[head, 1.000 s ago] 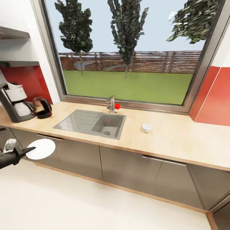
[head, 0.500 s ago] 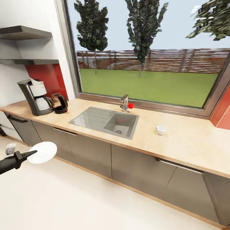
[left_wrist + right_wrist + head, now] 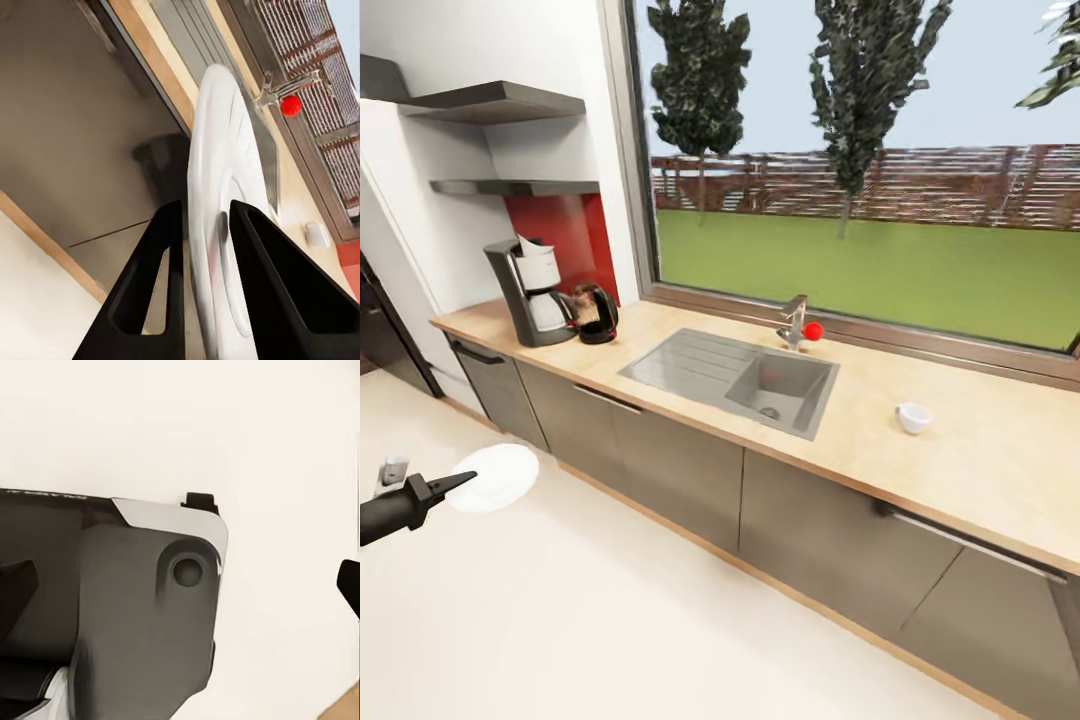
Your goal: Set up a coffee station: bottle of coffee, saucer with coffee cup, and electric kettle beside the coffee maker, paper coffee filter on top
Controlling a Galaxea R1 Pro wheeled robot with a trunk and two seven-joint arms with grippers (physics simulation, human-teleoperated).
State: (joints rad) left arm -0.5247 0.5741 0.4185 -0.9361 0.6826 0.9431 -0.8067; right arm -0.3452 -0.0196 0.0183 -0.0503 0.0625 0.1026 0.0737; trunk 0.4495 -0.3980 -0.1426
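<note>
My left gripper (image 3: 458, 484) is shut on the rim of the white saucer (image 3: 495, 478), held up at about counter height in front of the cabinets. In the left wrist view its black fingers (image 3: 150, 285) clamp the saucer (image 3: 221, 187) edge-on. The coffee maker (image 3: 532, 295) stands at the left end of the kitchen countertop (image 3: 980, 450), with a white paper filter (image 3: 536, 247) sticking out of its top. The black electric kettle (image 3: 598, 313) sits right beside it. The coffee cup (image 3: 913, 417) stands alone far right of the sink. The kitchen shelf (image 3: 515, 187) hangs above the coffee maker. The bottle of coffee is out of view.
A steel sink (image 3: 735, 370) with a faucet (image 3: 794, 322) and a red knob (image 3: 814, 331) lies mid-counter under the window. A tall black appliance (image 3: 380, 335) stands at the far left. Pale floor (image 3: 610, 620) lies open before the cabinets. The right wrist view shows my own dark body (image 3: 112, 600) over the floor.
The camera has turned left, so the counter and its things slide right in the picture. My left gripper keeps its hold on the saucer at the same spot in view.
</note>
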